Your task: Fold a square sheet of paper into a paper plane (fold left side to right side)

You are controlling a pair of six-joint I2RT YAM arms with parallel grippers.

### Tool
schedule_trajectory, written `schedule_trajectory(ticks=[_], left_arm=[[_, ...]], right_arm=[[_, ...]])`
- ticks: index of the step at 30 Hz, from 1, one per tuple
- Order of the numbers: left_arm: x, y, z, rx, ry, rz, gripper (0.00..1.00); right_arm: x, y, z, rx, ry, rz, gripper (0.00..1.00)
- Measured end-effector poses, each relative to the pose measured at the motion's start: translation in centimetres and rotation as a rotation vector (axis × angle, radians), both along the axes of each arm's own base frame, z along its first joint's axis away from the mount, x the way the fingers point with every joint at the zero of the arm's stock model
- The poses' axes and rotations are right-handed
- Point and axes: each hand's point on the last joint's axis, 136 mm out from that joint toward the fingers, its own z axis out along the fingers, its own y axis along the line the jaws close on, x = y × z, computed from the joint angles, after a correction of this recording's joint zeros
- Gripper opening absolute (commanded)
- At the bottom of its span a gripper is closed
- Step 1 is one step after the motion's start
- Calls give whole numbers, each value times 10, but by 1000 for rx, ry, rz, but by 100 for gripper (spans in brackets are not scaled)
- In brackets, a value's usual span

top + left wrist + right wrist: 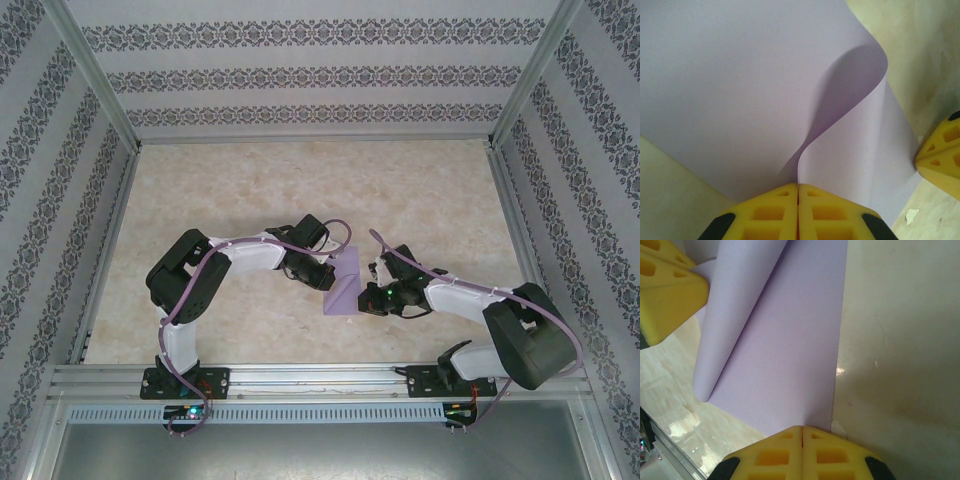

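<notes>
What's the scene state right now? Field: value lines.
sheet: lavender square sheet of paper, already folded in half, top layer's corner lifted and curling over
left claw: shut on the sheet's edge, holding it up
right claw: shut, tips at the sheet's corner on the flat part; pinch or press unclear
surface: beige marbled table
fold: not finished
</notes>
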Motion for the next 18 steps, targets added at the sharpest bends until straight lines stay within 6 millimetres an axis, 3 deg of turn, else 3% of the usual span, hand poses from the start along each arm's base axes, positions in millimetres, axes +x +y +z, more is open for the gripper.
schedule_trajectory(ticks=[6, 12, 18], left_arm=[[0, 0, -1, 1, 1, 0, 7], [0, 0, -1, 0, 0, 0, 7], [0, 0, -1, -7, 2, 0, 7]], right_arm=[[14, -1, 26, 69, -72, -42, 16], [28, -7, 45, 118, -122, -96, 0], [31, -1, 52, 173, -123, -105, 0]])
